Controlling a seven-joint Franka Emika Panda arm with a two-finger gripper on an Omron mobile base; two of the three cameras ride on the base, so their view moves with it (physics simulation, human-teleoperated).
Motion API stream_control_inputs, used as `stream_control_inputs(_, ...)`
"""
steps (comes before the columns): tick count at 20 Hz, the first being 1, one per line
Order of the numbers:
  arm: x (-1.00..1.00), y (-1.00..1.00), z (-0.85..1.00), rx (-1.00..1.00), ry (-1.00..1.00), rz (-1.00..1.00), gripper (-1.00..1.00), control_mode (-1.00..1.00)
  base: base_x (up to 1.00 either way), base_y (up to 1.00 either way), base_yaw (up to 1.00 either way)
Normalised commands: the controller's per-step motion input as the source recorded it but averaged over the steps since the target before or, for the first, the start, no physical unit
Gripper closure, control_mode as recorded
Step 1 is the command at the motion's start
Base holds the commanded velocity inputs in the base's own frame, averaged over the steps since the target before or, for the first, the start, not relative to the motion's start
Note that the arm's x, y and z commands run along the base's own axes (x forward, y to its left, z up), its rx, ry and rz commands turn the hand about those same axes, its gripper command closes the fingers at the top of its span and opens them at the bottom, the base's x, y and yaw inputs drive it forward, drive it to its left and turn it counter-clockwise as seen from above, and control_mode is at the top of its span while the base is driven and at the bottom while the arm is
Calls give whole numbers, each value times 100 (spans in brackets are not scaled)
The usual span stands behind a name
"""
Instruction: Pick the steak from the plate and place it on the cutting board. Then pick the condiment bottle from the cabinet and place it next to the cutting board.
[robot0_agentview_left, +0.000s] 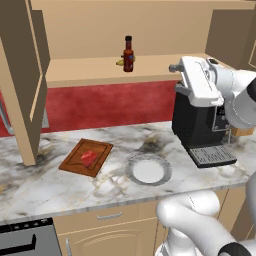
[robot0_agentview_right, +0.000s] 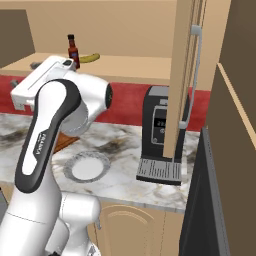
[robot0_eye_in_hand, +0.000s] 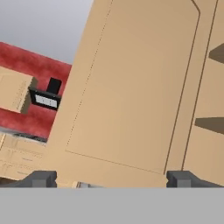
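The red steak (robot0_agentview_left: 90, 157) lies on the reddish-brown cutting board (robot0_agentview_left: 75, 162) at the left of the marble counter. To its right the round grey-white plate (robot0_agentview_left: 148, 170) (robot0_agentview_right: 89, 166) has nothing on it. The condiment bottle (robot0_agentview_left: 128, 54) (robot0_agentview_right: 74, 49) stands upright on the cabinet shelf (robot0_agentview_left: 90, 70), dark red with a black cap. My gripper (robot0_agentview_left: 176, 78) (robot0_agentview_right: 24, 74) (robot0_eye_in_hand: 113, 179) hangs open at shelf height, to the right of the bottle and apart from it, with nothing between its fingers. In the hand view it faces a tan cabinet door panel (robot0_eye_in_hand: 131, 87).
A yellow banana (robot0_agentview_right: 90, 58) lies on the shelf behind the bottle. A black coffee machine (robot0_agentview_left: 200, 130) (robot0_agentview_right: 160, 135) stands on the counter to the right of my hand. Open cabinet doors (robot0_agentview_left: 25, 75) (robot0_agentview_right: 187, 75) jut out at both sides of the shelf.
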Motion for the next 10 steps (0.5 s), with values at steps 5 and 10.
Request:
stream_control_inputs(5,10,-3,6,0,3,-1,-100,-100,0,0,0)
stream_control_inputs(10,15,-6,4,0,2,-2,-100,-100,0,0,0)
